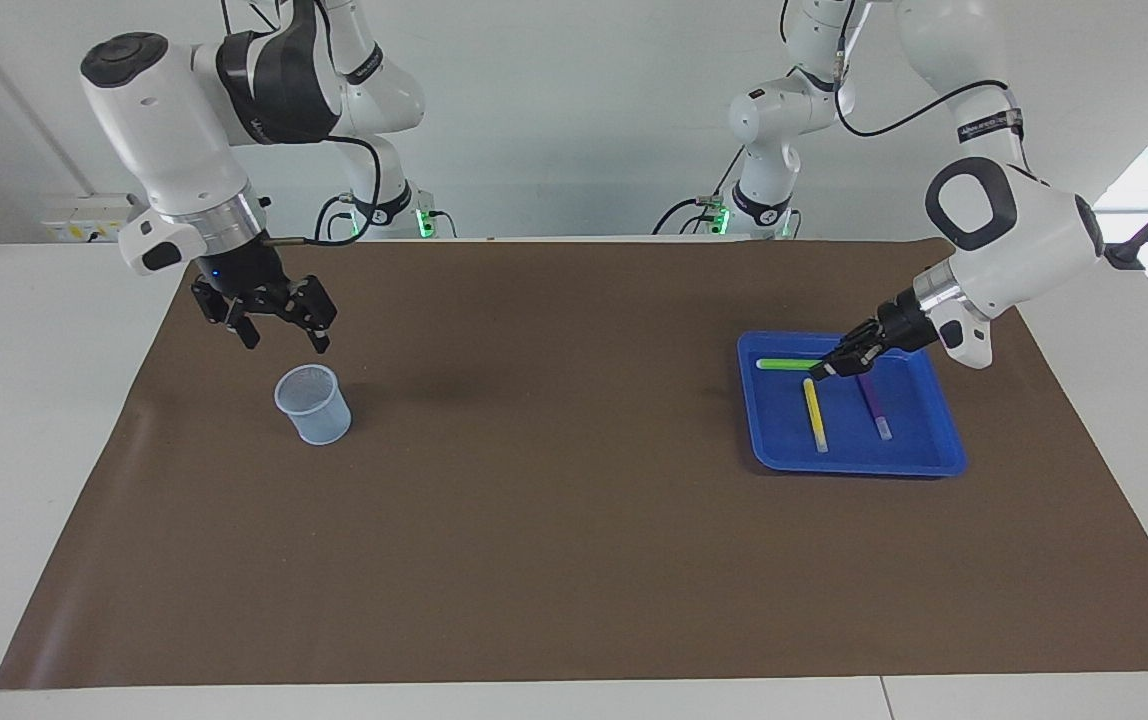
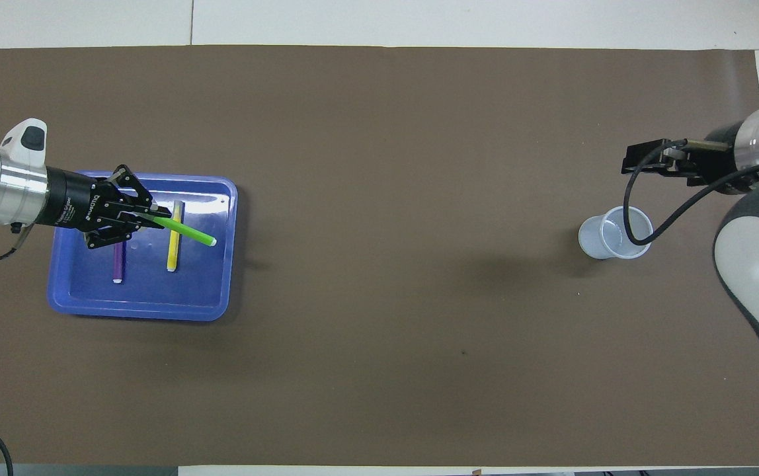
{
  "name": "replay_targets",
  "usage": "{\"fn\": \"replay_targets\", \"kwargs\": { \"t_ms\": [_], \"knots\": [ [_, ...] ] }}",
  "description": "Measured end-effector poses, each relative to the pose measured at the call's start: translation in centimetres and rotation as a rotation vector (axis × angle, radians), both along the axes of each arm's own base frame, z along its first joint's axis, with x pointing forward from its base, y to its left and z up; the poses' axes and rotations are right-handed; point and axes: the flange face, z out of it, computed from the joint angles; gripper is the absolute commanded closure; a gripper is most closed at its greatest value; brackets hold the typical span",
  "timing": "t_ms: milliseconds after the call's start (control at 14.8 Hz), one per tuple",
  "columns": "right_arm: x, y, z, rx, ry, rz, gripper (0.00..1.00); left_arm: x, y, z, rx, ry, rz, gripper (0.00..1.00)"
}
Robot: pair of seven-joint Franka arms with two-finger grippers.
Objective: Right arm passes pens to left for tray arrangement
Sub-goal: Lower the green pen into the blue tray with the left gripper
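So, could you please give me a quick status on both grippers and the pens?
Left gripper shut on green pen, low over blue tray. Yellow pen, purple pen lie in tray. Right gripper open, waiting above plastic cup.

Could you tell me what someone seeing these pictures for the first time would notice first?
The eye goes first to the bright blue tray at the left arm's end of the table, where the left tool holds the green pen low over it. The yellow pen and purple pen lie side by side in the tray. At the right arm's end, the right tool hangs open above a pale plastic cup.
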Motion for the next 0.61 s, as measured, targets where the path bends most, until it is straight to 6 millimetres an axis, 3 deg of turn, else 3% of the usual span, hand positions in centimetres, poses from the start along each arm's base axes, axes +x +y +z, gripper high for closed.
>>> {"fn": "replay_targets", "kwargs": {
  "t_ms": [338,473,608],
  "knots": [
    [-0.7,-3.0,3.1,-0.039,0.018,0.025,0.0,3.9,4.8,-2.4,0.198,0.063,-0.338,1.0],
    [-1.0,-3.4,4.3,-0.039,0.036,0.024,0.0,4.9,5.4,-3.6,0.234,0.102,-0.415,1.0],
    [-1.6,-3.3,5.5,-0.037,0.065,0.028,0.0,5.1,4.4,-5.3,0.262,0.136,-0.474,1.0]
  ]
}}
